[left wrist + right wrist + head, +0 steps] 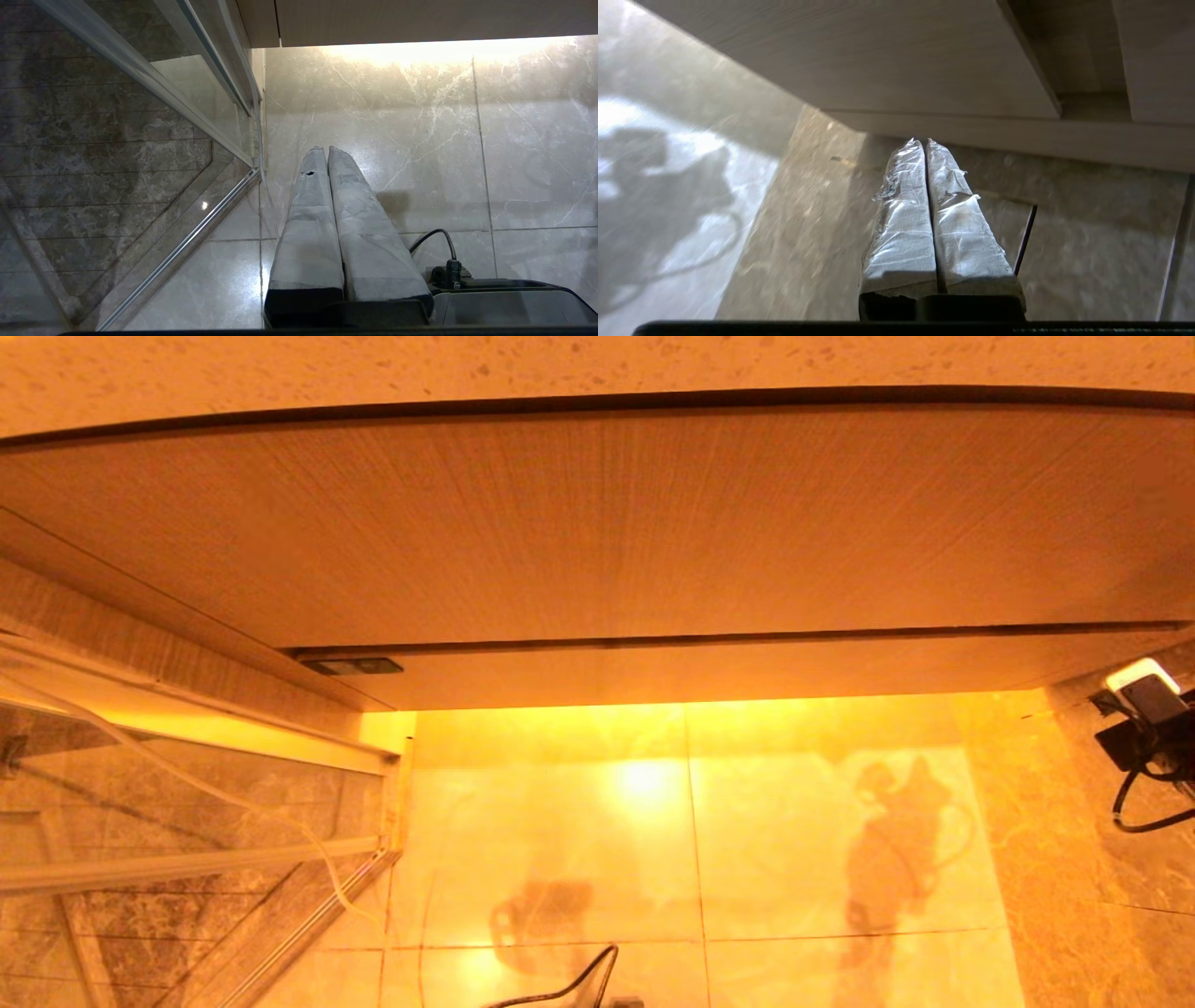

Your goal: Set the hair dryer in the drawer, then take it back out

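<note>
The hair dryer is out of view in all views. The drawer's narrow wood-grain front (pixel 709 672) runs under the much taller wood-grain panel (pixel 597 523) and looks pushed in. My right gripper (pixel 1137 678) is at the far right edge, just below that front's right end; its taped fingers are pressed together with nothing between them (pixel 924 140). My left gripper (pixel 326 148) hangs low over the floor tiles, shut and empty.
A glass partition with metal rails (pixel 187 803) stands at the left. Glossy marble floor tiles (pixel 794 849) lie below the cabinet, lit from under it. A speckled countertop (pixel 560 364) runs along the top. A black cable (pixel 1134 812) dangles from the right arm.
</note>
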